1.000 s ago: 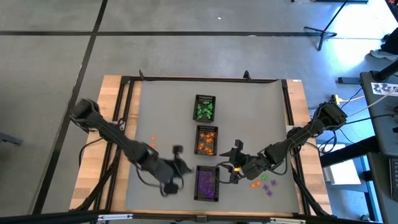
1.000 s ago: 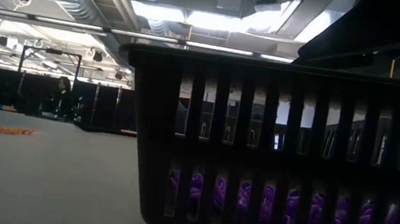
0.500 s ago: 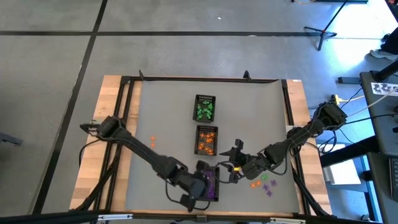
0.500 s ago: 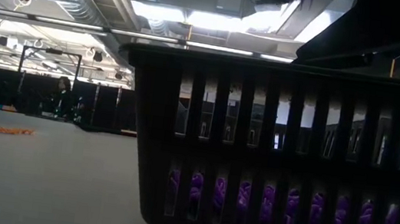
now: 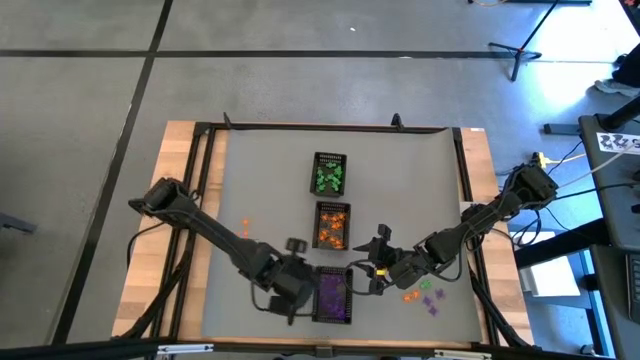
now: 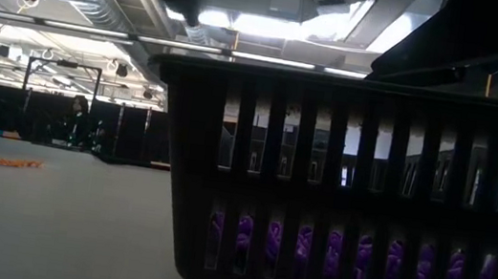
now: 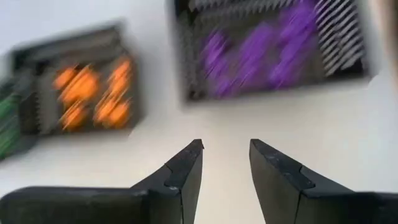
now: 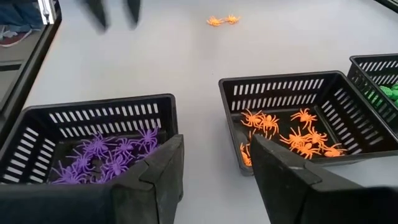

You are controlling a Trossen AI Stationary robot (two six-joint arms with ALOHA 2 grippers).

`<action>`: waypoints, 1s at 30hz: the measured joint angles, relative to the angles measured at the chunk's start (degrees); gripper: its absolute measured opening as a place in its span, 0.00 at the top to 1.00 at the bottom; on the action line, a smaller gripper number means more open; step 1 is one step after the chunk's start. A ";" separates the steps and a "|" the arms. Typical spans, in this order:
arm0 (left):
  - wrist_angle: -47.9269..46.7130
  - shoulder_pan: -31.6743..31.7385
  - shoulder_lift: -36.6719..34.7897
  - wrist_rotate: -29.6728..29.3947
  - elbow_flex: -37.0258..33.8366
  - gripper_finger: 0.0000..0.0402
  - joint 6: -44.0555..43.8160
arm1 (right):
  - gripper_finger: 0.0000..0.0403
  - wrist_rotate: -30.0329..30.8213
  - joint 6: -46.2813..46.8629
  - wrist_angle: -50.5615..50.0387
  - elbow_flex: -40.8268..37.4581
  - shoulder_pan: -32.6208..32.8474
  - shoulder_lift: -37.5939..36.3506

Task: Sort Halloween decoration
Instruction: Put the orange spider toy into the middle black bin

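Three trays (image 5: pixel 331 235) are lined up between the grippers. Purple spiders (image 8: pixel 109 155) are seen just ahead of the right gripper (image 8: pixel 214 165), partly open. The left gripper (image 7: pixel 225 163) is partly parted, holding nothing, beside the purple tray (image 5: pixel 333 294).

- No text, label, brand, number or sign can be read in any of the views.
- At the right edge of the high view a white sheet (image 5: pixel 618 142) bears dark marks, too small to make out.
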 joint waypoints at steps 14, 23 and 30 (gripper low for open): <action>5.84 1.61 -32.54 -10.92 -41.54 0.69 -20.95 | 0.55 -1.51 1.05 -0.02 0.00 0.00 0.00; 11.81 5.67 -48.81 -7.21 -63.66 0.69 -38.24 | 0.55 1.05 0.55 0.02 0.00 0.00 0.00; 13.47 7.82 -46.37 -8.58 -66.21 0.69 -41.52 | 0.55 1.05 0.87 0.04 0.00 0.00 0.00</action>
